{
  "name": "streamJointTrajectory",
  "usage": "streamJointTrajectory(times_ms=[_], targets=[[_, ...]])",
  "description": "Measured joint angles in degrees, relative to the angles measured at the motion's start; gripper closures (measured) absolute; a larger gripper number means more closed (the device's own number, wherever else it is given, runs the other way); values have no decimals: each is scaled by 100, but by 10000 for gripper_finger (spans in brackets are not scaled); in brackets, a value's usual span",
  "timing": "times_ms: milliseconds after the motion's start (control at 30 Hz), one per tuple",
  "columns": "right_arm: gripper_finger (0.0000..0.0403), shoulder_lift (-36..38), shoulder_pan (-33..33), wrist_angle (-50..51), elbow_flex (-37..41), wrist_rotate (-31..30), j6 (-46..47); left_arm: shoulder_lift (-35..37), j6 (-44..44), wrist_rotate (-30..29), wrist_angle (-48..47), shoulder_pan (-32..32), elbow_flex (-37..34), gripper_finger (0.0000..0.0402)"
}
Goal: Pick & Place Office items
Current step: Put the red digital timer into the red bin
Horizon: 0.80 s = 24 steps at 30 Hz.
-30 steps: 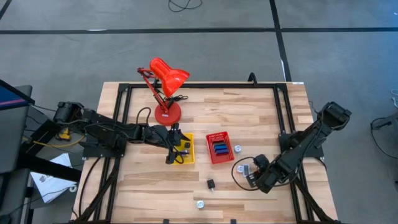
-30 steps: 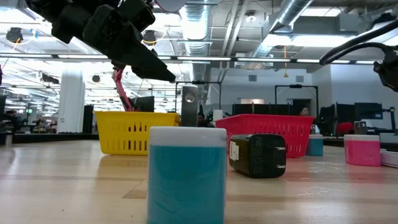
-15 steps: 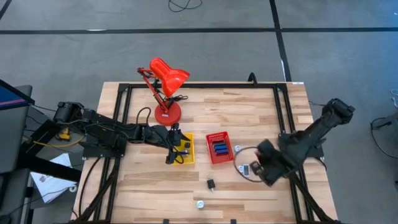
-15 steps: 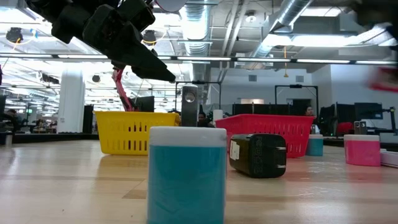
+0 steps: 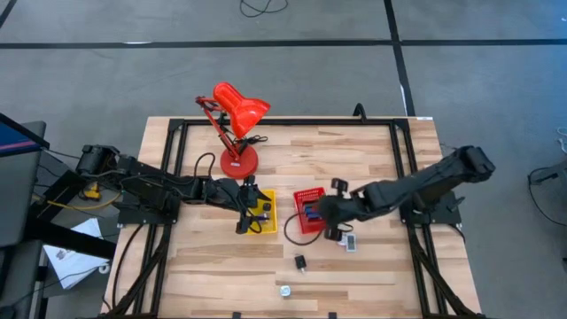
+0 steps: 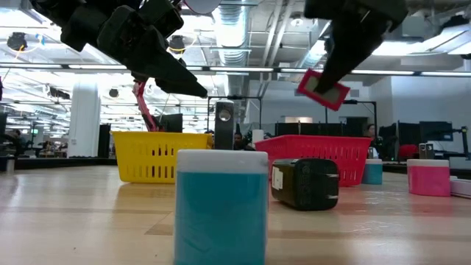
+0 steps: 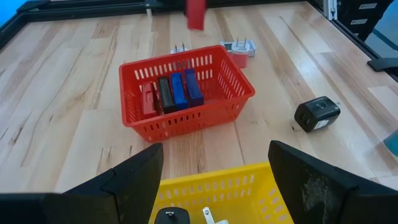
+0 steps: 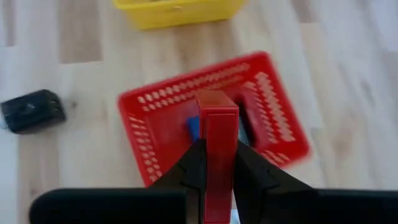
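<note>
High view shows my right gripper (image 5: 330, 213) has swung in from the table's four o'clock to hang over the red basket (image 5: 306, 197), jaws clamped on a red flat piece (image 8: 217, 146) held above the blue pieces (image 7: 185, 88) already inside. Release looks next. My left gripper (image 5: 247, 209) waits, jaws apart, above the yellow basket (image 5: 269, 218).
</note>
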State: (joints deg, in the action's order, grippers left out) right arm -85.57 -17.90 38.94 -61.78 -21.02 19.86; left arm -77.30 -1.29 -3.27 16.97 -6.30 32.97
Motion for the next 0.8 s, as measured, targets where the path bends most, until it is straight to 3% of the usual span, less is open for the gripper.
streamJointTrajectory(times_ms=[133,400,800], targets=[[360,-260,179,-509,0,600,-559,0,1,-4,7,0,0,114],[359,-702,225,-671,2,1108,-850,0,1,-26,79,0,0,114],[358,-1141,276,-764,2,1214,-1272,0,1,-22,155,0,0,114]])
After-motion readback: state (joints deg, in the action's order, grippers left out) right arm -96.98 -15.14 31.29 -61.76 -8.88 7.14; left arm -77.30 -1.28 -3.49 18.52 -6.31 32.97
